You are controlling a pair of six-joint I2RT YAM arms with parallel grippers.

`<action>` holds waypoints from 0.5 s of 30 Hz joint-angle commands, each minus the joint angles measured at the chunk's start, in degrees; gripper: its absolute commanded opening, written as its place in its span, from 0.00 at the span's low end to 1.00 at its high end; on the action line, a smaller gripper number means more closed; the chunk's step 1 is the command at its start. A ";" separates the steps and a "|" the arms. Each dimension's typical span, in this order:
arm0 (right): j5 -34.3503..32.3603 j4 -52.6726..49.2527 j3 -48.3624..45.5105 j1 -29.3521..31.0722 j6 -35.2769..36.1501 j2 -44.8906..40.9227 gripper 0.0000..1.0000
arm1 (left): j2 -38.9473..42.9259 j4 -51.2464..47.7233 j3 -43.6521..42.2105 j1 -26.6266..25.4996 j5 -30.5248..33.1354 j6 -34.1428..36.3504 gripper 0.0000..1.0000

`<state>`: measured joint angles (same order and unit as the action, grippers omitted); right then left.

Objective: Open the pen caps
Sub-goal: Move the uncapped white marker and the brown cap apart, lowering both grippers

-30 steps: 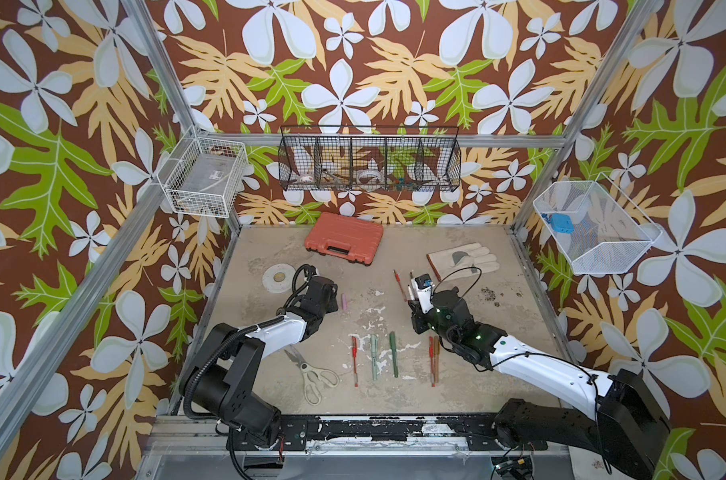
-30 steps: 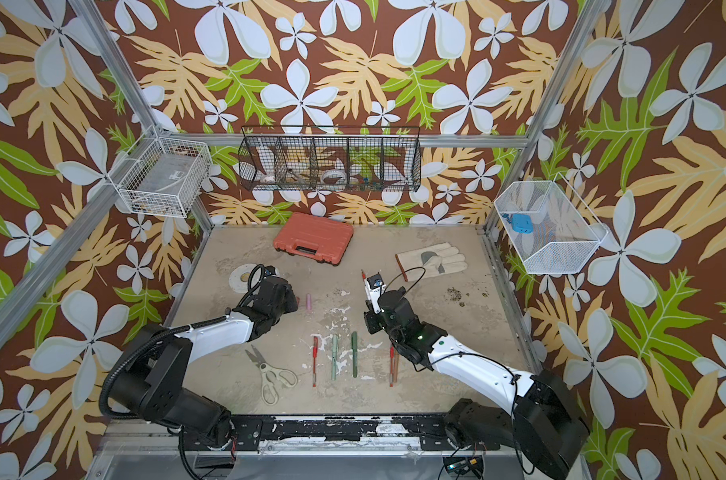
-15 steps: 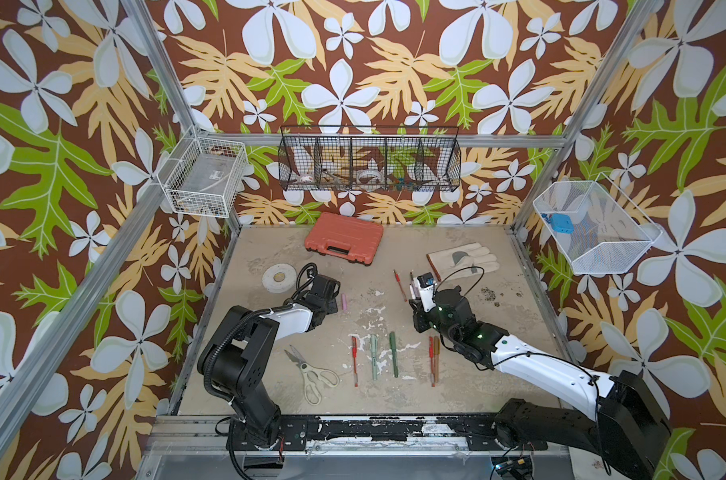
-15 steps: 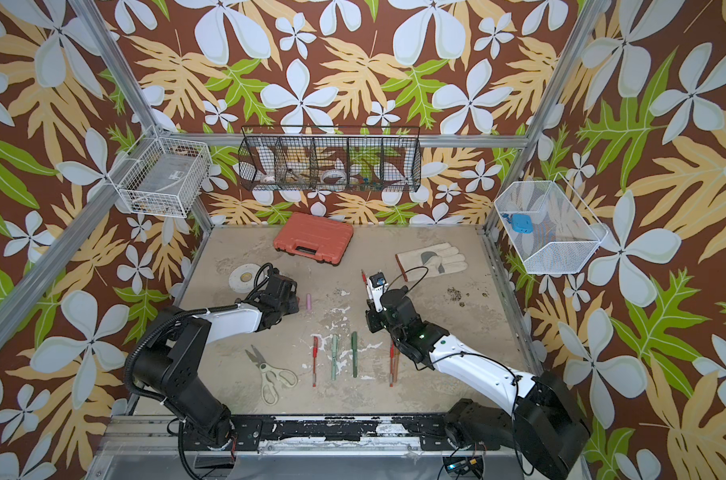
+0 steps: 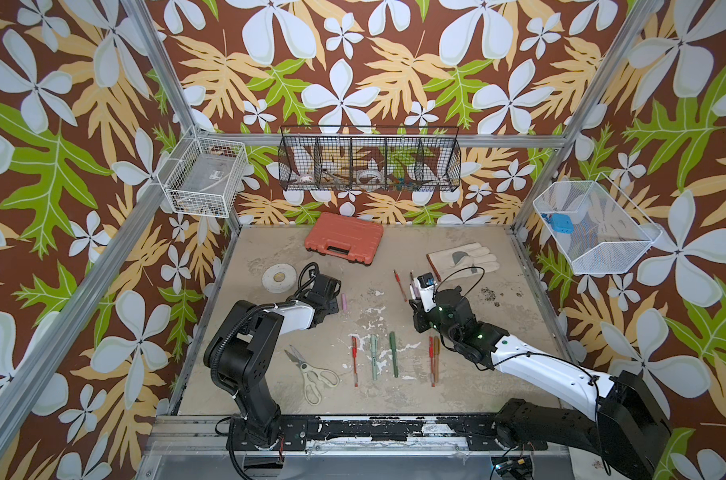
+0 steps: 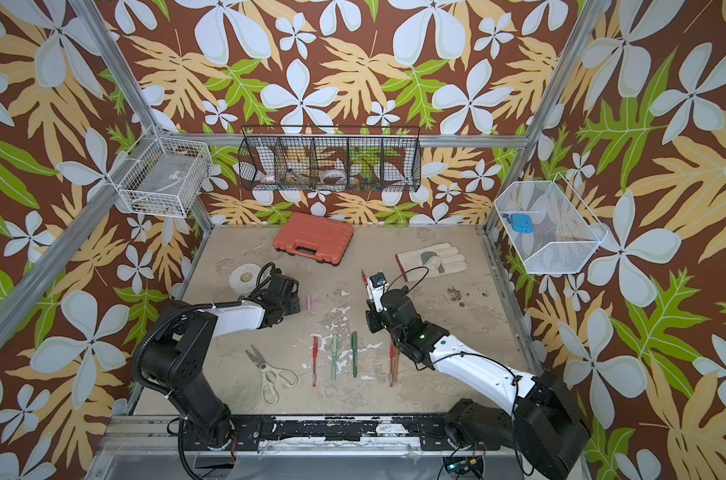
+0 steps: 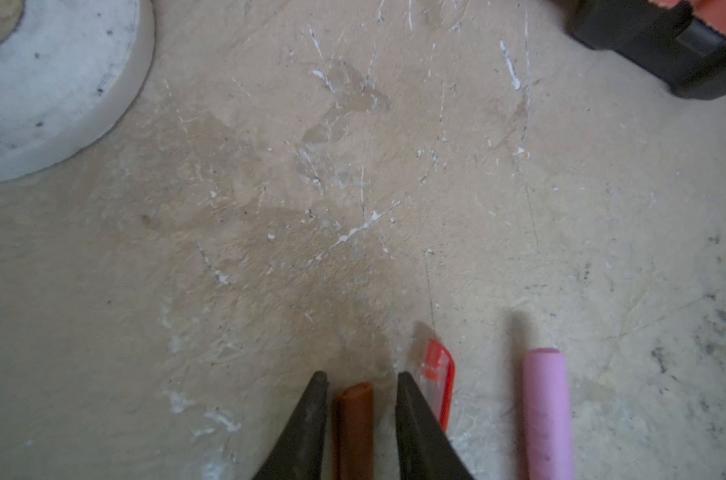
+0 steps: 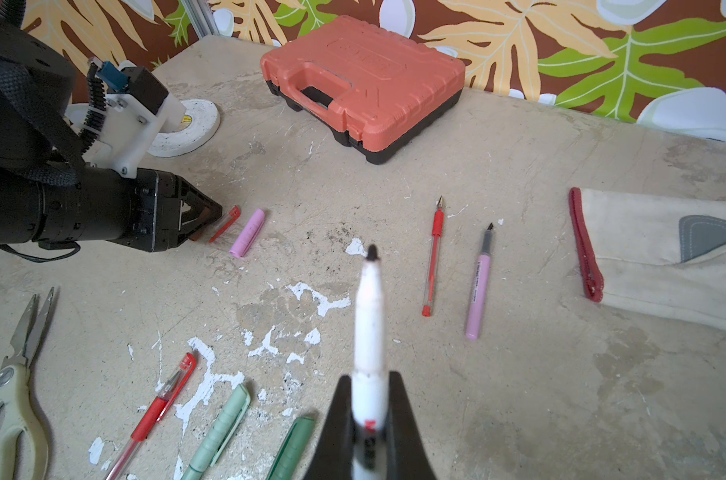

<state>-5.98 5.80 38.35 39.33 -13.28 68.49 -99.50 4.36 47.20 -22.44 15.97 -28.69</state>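
My left hand [image 7: 359, 372] has just let its jaws part. Some seconds ago it was clamped, and now the brown cap [image 7: 355, 415] lies flat on the surface [image 7: 353, 187] between the two fingers. There is a clear gap on one side, though blur at the frame's edge keeps me from saying whether the other finger touches it. I read that as a third cap set down, since it lies just beside the red cap [image 7: 438, 374] and near the pink cap [image 7: 546, 407]. My right hand [image 8: 369, 375] is closed on the white pen [image 8: 369, 316], its dark tip bared, and has not shifted. The bare red pen [image 8: 434, 257] and pink pen [image 8: 480, 282] lie side by side near the glove [image 8: 665, 257]. Five more pens [image 5: 374, 359] wait in a row nearer the base, so I judge the job under halfway. The scissors [image 5: 311, 374] lie beside that row on my left arm's side, the one thing likely to crowd a reach there. The white disc [image 5: 279, 277] and orange case [image 5: 344, 237] sit well apart from it.
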 commanded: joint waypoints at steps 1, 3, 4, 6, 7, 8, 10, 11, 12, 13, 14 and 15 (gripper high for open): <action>-0.17 0.25 -0.29 -0.25 -0.51 -0.46 0.00 | 0.60 -1.11 -0.09 0.11 -0.79 0.19 0.33; -0.17 0.21 -0.28 -0.47 -0.55 -0.69 0.00 | 1.17 -0.99 -0.22 0.11 -0.76 0.14 0.34; -0.17 0.22 -0.35 -0.51 -0.65 -0.80 0.00 | 1.77 -0.72 -0.43 0.10 -0.80 0.21 0.34; -0.18 0.24 -0.43 -0.70 -0.78 -1.16 0.00 | 3.53 -0.01 -1.19 0.11 -1.02 0.25 0.35; -0.19 0.29 -0.47 -0.75 -0.89 -1.29 0.00 | 4.67 0.37 -1.67 0.11 -1.20 0.45 0.36; -0.34 0.31 -0.60 -0.96 -1.06 -1.48 0.00 | 6.04 0.72 -2.20 0.11 -1.35 0.60 0.37; -0.35 0.35 -0.74 -1.42 -1.39 -1.67 0.00 | 9.05 2.34 -3.96 0.11 -1.89 0.48 0.39; -0.32 0.36 -0.81 -1.62 -1.55 -1.70 0.00 | 10.69 3.31 -5.02 0.11 -2.30 0.32 0.41; -0.50 0.24 -0.82 -1.76 -1.66 -1.78 0.00 | 12.26 4.04 -5.92 0.11 -2.70 0.22 0.41; -0.88 0.11 -0.82 -1.93 -1.90 -1.91 0.00 | 14.15 5.09 -6.90 0.15 -3.69 0.13 0.42; -1.67 0.18 -1.02 -1.99 -2.05 -2.04 0.00 | 16.06 6.69 -8.21 0.02 -5.37 0.06 0.43; -2.39 0.23 -1.08 -2.11 -2.31 -2.13 0.00 | 17.74 8.85 -9.60 -0.13 -7.29 -0.02 0.43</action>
<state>-6.46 5.76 37.47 37.41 -14.63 66.78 -84.77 7.86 39.62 -22.41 12.69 -28.62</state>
